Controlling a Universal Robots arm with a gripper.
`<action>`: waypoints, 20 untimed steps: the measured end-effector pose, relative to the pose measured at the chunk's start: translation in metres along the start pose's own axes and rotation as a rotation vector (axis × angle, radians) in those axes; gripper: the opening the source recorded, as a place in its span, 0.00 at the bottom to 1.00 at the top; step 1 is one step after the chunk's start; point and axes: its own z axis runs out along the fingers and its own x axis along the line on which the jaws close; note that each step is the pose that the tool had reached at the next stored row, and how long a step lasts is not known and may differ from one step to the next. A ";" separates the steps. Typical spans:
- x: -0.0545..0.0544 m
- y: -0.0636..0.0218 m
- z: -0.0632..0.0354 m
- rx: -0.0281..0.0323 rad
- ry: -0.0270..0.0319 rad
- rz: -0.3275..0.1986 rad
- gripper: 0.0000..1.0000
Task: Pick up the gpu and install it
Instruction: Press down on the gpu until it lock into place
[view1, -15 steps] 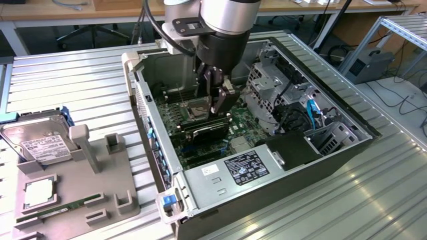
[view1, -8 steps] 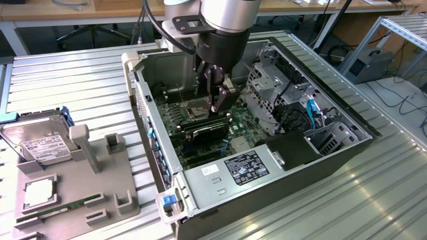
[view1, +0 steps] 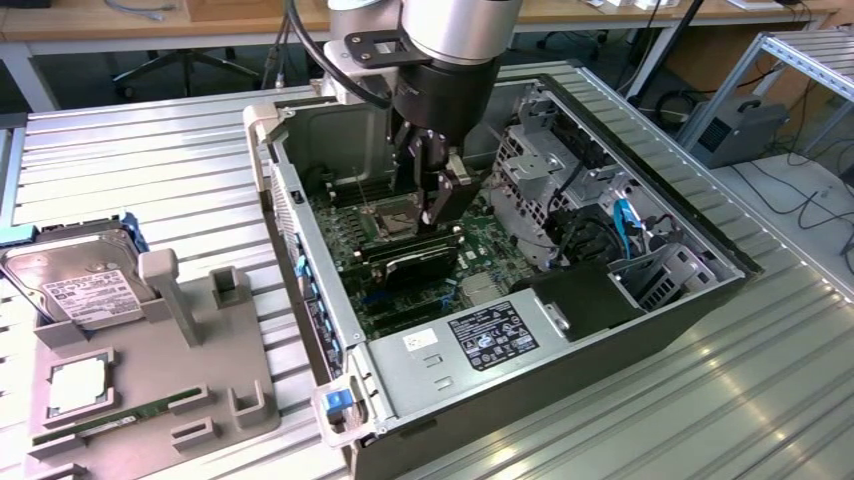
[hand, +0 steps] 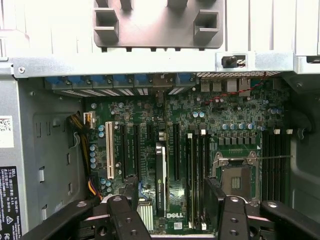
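The gpu (hand: 160, 175) is a thin dark card standing on edge in a motherboard slot, inside the open computer case (view1: 287, 200). In the exterior view the gpu (view1: 416, 262) sits upright on the green board, just below my gripper (view1: 435, 215). In the wrist view my gripper (hand: 172, 212) is open. Its two black fingers (hand: 125, 207) stand wide apart with nothing held between them. The card lies under the gap between them and is not touched.
A grey fixture (view1: 200, 350) on the exterior view's left holds a hard drive (view1: 80, 285), a CPU (view1: 80, 385) and a RAM stick (view1: 114, 420). Around the board are the case walls, the drive cage (view1: 534, 170) and the power supply (view1: 487, 335). The CPU socket (hand: 237, 177) is beside the card.
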 end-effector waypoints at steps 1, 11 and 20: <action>0.000 0.0000 0.0000 0.0001 -0.0001 0.000 0.64; 0.000 0.0000 0.0000 0.0000 0.0000 0.000 0.32; 0.000 0.0000 0.0000 0.0001 0.0000 0.000 0.11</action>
